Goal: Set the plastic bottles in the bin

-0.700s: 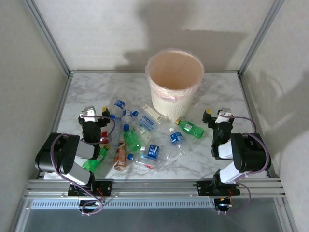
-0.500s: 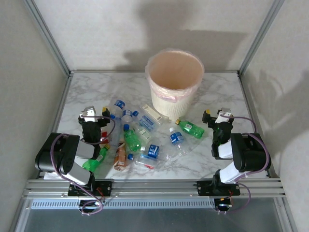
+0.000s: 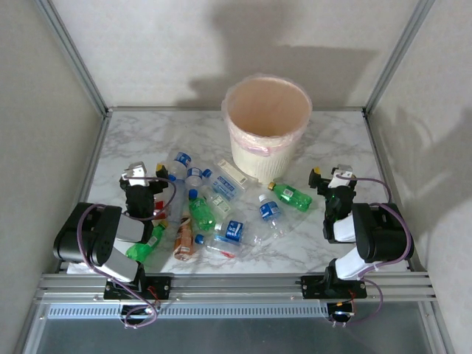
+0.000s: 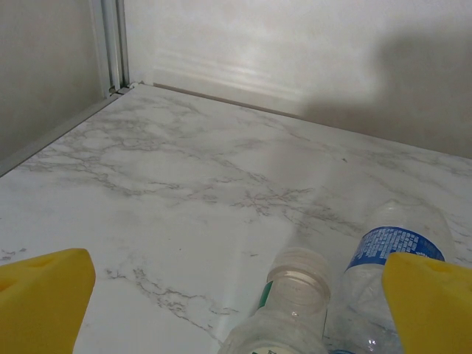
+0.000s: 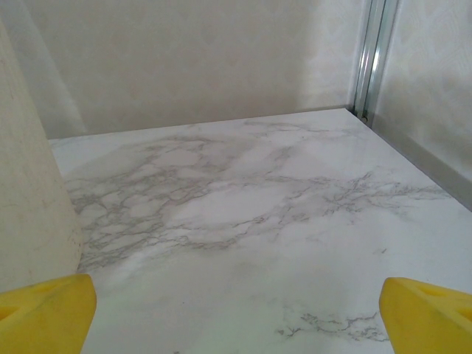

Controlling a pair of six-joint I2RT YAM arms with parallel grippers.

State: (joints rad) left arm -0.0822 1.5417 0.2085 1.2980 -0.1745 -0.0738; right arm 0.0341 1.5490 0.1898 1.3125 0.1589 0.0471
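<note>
The peach bin (image 3: 267, 125) with its pinkish liner stands at the back middle of the marble table; its wall (image 5: 29, 199) rises at the left of the right wrist view. Several plastic bottles lie in front of it: a green one (image 3: 200, 214), another green one (image 3: 291, 195), a clear blue-labelled one (image 3: 271, 209) and an orange-brown one (image 3: 184, 237). My left gripper (image 3: 144, 172) rests open at the left of the heap. Between its yellow fingertips (image 4: 44, 295) lies a clear bottle's pale cap (image 4: 299, 276), untouched, with a blue-labelled bottle (image 4: 391, 247) beside it. My right gripper (image 3: 330, 174) is open over bare marble.
Metal frame posts (image 3: 74, 55) and pale walls close in the table on three sides. Bare marble (image 5: 243, 221) stretches ahead of the right gripper up to the back wall, and more lies ahead of the left gripper (image 4: 184, 169).
</note>
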